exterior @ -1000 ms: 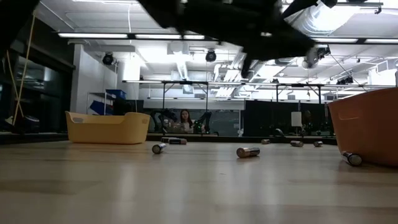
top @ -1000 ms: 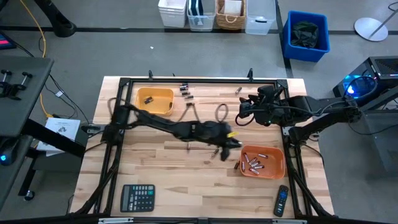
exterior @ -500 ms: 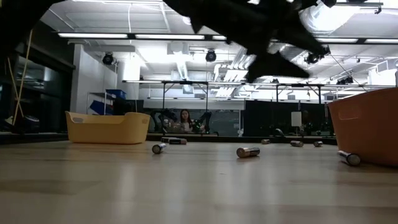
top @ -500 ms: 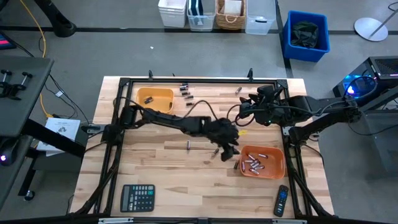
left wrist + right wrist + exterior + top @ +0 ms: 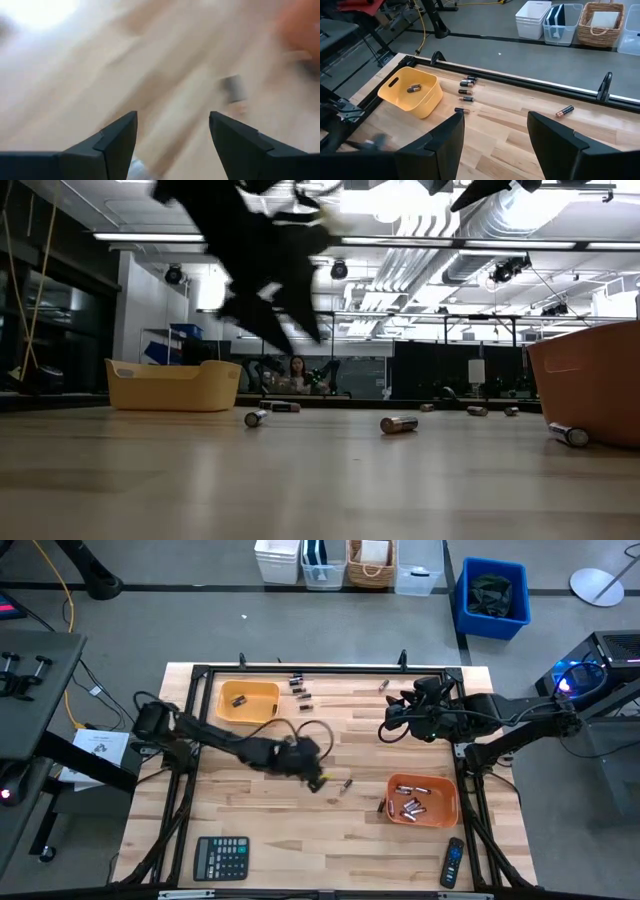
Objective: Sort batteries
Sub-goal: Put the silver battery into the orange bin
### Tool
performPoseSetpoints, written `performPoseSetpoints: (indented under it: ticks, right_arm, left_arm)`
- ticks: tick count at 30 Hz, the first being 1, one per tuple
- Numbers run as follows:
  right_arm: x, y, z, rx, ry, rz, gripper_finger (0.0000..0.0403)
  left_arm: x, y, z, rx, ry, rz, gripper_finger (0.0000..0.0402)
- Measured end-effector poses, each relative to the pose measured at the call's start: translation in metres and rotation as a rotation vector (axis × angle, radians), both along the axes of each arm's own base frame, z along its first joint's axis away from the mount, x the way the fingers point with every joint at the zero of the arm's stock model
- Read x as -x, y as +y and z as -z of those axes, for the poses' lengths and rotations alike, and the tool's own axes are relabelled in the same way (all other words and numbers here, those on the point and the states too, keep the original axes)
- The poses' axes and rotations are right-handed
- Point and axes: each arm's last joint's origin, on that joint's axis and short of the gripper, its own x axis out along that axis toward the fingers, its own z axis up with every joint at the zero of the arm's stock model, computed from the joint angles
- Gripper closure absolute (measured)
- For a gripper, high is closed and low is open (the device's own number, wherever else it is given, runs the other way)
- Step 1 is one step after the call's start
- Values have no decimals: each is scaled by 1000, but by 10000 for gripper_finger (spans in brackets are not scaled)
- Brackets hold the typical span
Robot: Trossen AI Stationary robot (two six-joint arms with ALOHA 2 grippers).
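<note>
1. On the worktop (image 5: 260, 830), several batteries (image 5: 409, 805) lie in the orange bin (image 5: 447, 802), two in the yellow bin (image 5: 262, 708)
2. Loose cells (image 5: 298, 687) remain unsorted
3. Left gripper (image 5: 318, 780) and right gripper (image 5: 385, 730): fingers open, empty

Light wooden plank table (image 5: 260, 830) with black frame. On it: yellow plastic bin (image 5: 249, 702) far left, orange plastic bin (image 5: 423, 799) near right, loose small metallic batteries (image 5: 299, 688) by the far edge, black calculator (image 5: 221, 857) and black remote control (image 5: 453, 863) at the near edge.
</note>
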Motion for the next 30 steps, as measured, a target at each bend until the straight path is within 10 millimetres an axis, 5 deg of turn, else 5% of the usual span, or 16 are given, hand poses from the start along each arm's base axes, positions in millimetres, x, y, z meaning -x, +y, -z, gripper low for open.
performPoseSetpoints:
  ticks: [12, 30]
  right_arm:
    - [0, -3, 0, -5, 3, 11, 190]
    - [2, -5, 2, 15, 43, 11, 190]
  left_arm:
    - [10, 8, 50, 110, 209, -326, 171]
    - [4, -2, 47, 210, 126, -350, 171]
